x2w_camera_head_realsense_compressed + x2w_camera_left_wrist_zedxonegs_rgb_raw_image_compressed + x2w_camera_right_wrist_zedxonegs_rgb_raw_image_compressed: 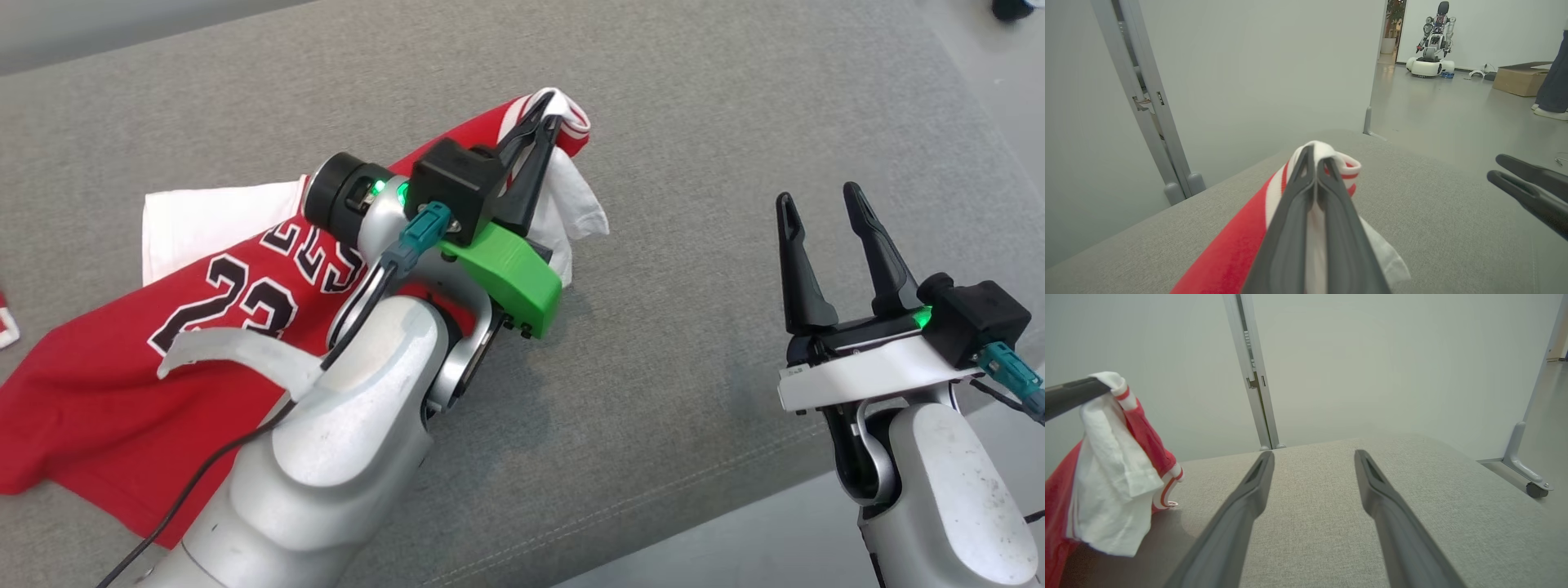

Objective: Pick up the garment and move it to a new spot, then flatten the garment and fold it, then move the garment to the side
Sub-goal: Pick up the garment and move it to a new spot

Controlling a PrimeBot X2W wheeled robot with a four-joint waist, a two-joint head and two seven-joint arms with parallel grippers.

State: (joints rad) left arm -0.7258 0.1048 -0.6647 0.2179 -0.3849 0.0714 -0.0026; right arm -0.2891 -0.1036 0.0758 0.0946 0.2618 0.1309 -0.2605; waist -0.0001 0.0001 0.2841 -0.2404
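Left gripper (545, 106) clamped on the jersey's (98, 392) striped edge at 12 o'clock, rest trailing on the tabletop (694, 367) toward 8, right gripper (818, 196) wide apart and empty at 3: thin pinch, so drag from the trailing cloth could pull it free.

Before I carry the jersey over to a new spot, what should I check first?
1. Left gripper shut on the jersey at its trimmed edge: ok.
2. Jersey lifted off the grey cushion: not ok; the numbered part lies on it.
3. Red and white layers both pinched: cannot tell.
4. Right gripper open and empty: ok.
5. Bare fabric on the robot's right for a landing spot: ok.
6. Person's legs far across the floor: ok.
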